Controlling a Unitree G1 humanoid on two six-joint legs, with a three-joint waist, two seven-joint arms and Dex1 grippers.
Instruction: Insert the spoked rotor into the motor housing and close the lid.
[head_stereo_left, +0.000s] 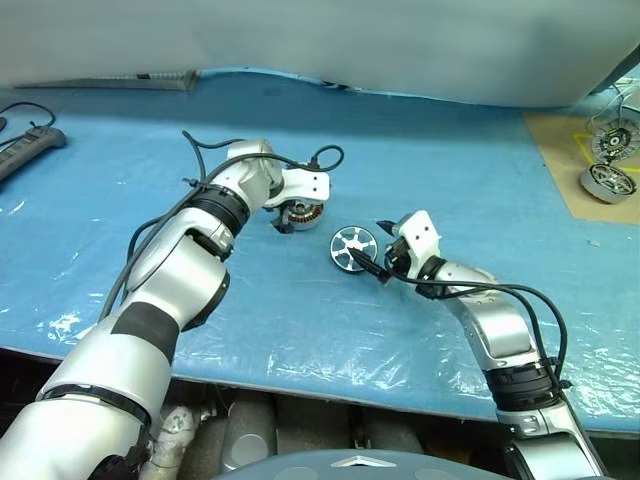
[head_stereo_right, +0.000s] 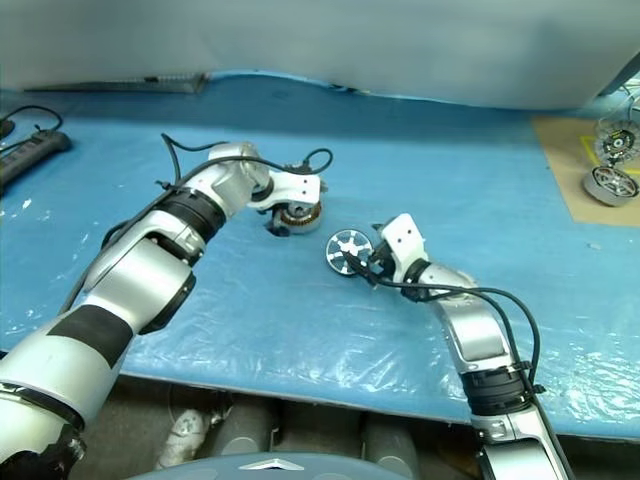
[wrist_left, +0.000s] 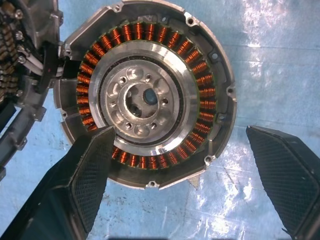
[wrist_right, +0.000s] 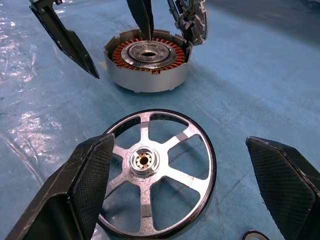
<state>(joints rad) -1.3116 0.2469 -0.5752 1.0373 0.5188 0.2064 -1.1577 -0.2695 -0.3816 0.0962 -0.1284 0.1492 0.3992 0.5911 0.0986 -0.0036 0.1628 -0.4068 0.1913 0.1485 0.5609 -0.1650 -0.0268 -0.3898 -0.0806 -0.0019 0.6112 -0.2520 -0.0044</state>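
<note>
Metal through and through, the spoked rotor (wrist_right: 159, 172) looks stiff, smooth and likely slippery, so its short outer rim seems the safest place to pinch rather than the thin spokes. It lies flat on the blue counter (head_stereo_left: 430, 160), shiny silver, between the released fingers of the right end effector (wrist_right: 185, 185). Close by, the left end effector (wrist_left: 192, 175) hovers spread wide over the motor housing (wrist_left: 150, 95), copper windings exposed, lid (wrist_right: 192, 20) hinged up.

No readable text or labels anywhere
</note>
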